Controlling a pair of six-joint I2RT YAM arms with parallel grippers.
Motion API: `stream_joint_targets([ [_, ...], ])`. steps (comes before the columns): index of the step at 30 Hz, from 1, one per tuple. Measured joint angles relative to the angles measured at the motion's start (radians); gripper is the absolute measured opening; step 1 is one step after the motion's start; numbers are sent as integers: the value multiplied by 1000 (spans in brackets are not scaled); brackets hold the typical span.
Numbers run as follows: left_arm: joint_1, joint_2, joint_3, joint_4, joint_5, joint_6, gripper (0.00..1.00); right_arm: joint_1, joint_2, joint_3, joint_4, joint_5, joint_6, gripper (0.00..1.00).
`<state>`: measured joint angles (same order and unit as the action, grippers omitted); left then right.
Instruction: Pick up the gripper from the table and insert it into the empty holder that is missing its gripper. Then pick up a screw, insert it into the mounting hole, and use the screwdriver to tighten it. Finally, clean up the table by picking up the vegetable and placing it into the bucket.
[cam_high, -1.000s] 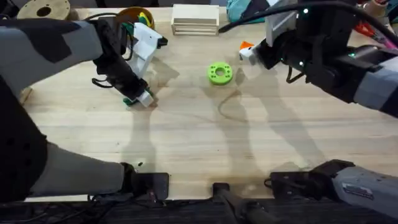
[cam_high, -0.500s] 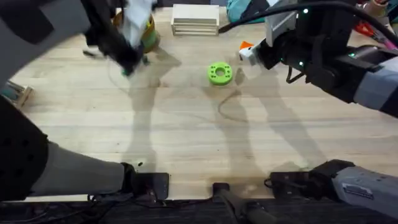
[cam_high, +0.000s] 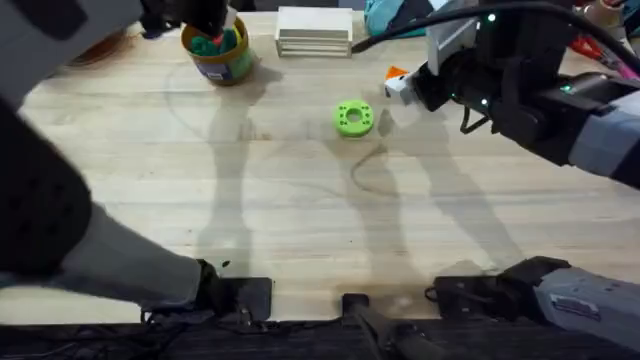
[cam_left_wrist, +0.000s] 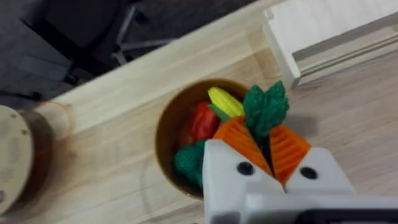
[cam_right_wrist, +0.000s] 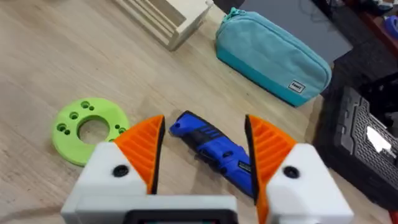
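left gripper (cam_left_wrist: 272, 163): closed on the green vegetable (cam_left_wrist: 266, 109) above bucket (cam_left_wrist: 166, 127) | right gripper (cam_right_wrist: 205, 155): fingers wide around blue screwdriver (cam_right_wrist: 211, 147) | risk: off-centre release drops the vegetable beside the rim

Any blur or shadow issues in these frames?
Overhead: left arm large, dark and blurred under the camera; soft arm shadows on the table. Left wrist: white finger blocks soft, bucket fairly sharp. Right wrist: screwdriver sharp, no glare.
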<state>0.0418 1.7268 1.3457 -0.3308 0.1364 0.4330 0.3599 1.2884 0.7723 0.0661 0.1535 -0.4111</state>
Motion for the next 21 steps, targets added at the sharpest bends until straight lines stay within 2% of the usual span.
stream_joint_targets([
  [4,-1,72,0,35,0,-27,15,0,0,0,0,0,0,706],
  [15,-4,73,0,66,-69,-53,13,23,0,0,-1,0,0,707],
  [17,-3,73,0,71,-78,-78,12,33,0,0,0,0,0,708],
  [21,-1,73,0,81,-99,-169,12,41,0,0,0,0,0,707],
])
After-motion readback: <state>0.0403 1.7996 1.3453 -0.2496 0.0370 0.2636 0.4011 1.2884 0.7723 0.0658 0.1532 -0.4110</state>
